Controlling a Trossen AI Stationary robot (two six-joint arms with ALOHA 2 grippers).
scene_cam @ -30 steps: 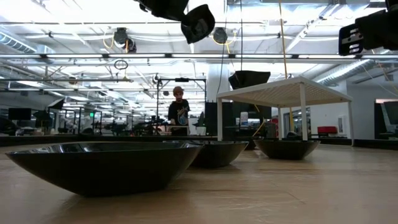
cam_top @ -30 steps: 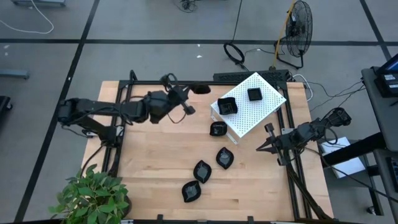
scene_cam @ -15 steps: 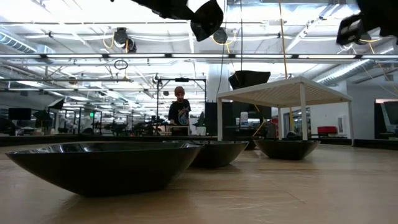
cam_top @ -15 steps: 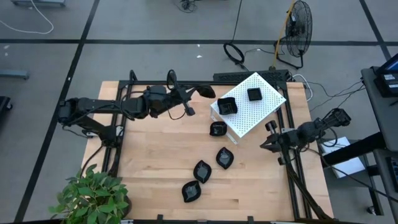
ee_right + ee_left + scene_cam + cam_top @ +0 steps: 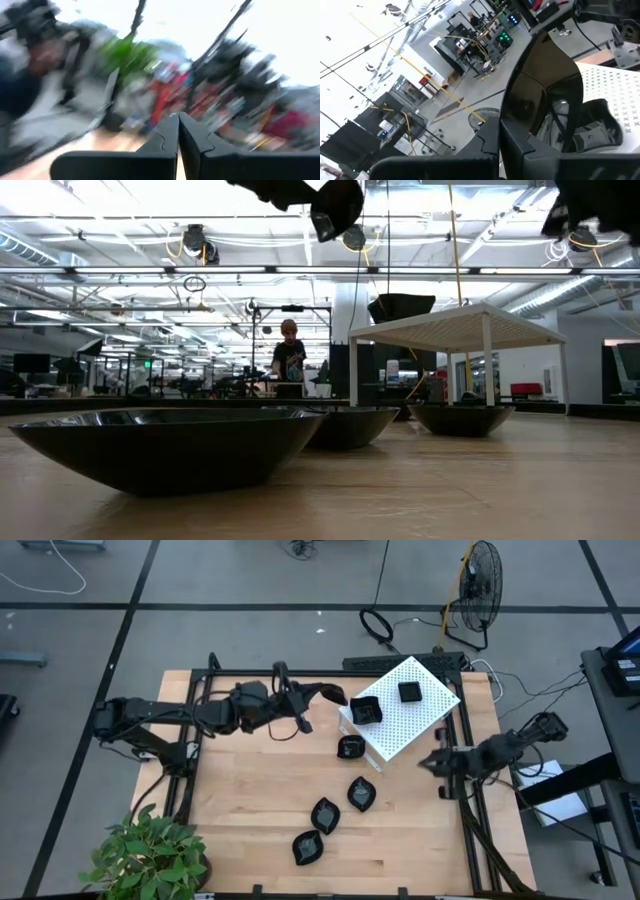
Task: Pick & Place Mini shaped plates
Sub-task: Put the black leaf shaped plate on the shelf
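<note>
My left gripper (image 5: 305,700) hangs above the table's far part, just left of the white perforated box (image 5: 405,705), and is shut on one glossy black mini plate (image 5: 326,692). That plate shows high up in the low view (image 5: 335,205) and stands right of centre in the left wrist view (image 5: 545,90). Two black plates (image 5: 365,710) (image 5: 409,691) rest on the box top. Several more lie on the wood: one against the box (image 5: 350,748) and three nearer (image 5: 361,794) (image 5: 325,815) (image 5: 307,848). My right gripper (image 5: 432,760) is shut and empty near the table's right edge. My left gripper pinches the black plate by its rim (image 5: 512,117) between the two fingers, reaching level from the table's left. The plate is lifted clear of the table and stands tilted on edge beyond the fingertips, its glossy hollow side toward the wrist camera.
The white box (image 5: 455,320) stands on legs at the far right of the table. A potted plant (image 5: 150,855) sits at the near left corner. A black frame runs along the table's edges. Bare wood lies left of the plates. A person stands far behind (image 5: 288,355).
My left gripper has carried the plate rightward toward the white box and slightly up, still shut on it. My right arm has swung a little toward the far edge. The plates on the table and box have stayed put.
</note>
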